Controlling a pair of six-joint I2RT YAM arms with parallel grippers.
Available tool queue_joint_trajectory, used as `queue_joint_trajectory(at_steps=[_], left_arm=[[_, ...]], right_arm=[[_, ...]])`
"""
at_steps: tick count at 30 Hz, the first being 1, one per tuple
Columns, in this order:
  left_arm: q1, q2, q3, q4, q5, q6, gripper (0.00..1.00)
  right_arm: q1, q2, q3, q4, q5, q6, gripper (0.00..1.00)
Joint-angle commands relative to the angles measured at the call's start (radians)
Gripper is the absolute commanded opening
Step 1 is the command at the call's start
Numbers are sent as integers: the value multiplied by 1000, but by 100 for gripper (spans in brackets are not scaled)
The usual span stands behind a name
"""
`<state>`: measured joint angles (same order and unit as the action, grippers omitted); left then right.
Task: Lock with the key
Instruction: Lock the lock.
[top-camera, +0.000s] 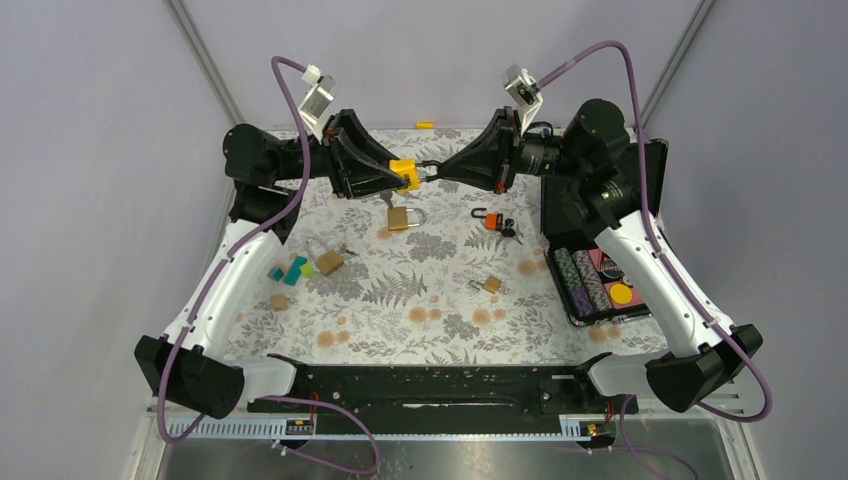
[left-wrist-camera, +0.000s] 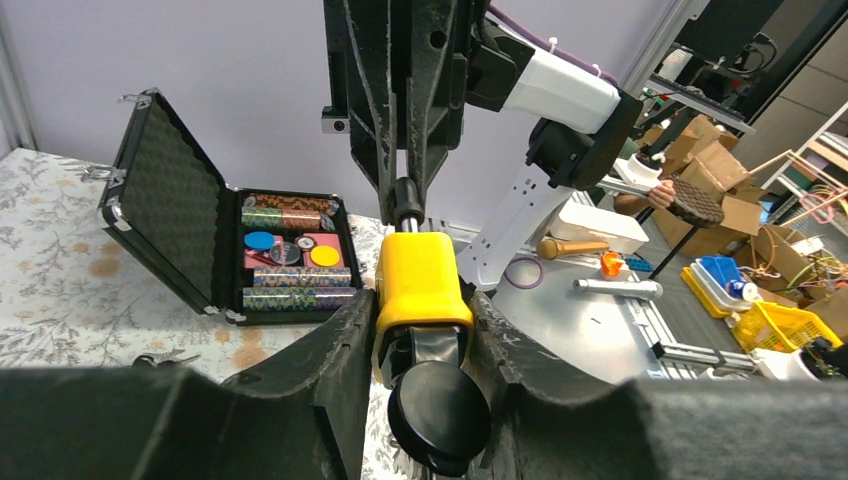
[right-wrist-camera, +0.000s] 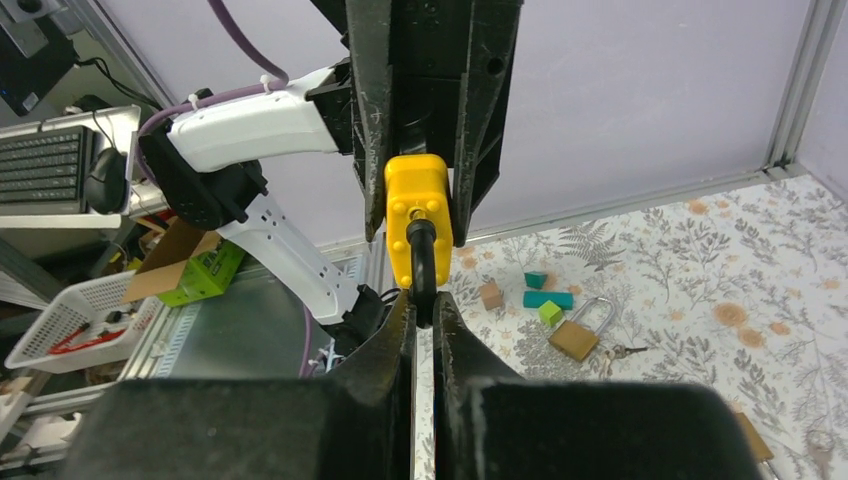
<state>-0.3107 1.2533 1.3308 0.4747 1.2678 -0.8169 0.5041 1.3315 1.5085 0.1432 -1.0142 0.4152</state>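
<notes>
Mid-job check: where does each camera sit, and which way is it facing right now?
Top external: above, behind the bases, looking down on the floral table; left arm and right arm show.
Left wrist: faces rightward toward the open black case; left gripper clamps the yellow padlock.
Right wrist: faces leftward; right gripper pinches the padlock's black shackle.
Shared: both wrist views see the yellow padlock.

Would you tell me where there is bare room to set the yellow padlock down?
Bare: the near cloth between the small brass padlock and the base rail. Crowded: mid-table around the central brass padlock, the orange padlock and the blocks.
</notes>
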Motion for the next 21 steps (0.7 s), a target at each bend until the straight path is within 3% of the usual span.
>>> queue_joint_trajectory(at_steps=[1, 10, 21], left_arm=[[-2, 23, 69, 133, -35, -112, 0], [-4, 22, 43, 220, -44, -149, 0], [-38, 49, 1, 242, -21, -150, 0]], right_arm=[[44, -27, -1, 17, -11, -77, 1], [97, 25, 48, -58, 16, -115, 0], [169, 118, 52, 89, 63, 42, 0]])
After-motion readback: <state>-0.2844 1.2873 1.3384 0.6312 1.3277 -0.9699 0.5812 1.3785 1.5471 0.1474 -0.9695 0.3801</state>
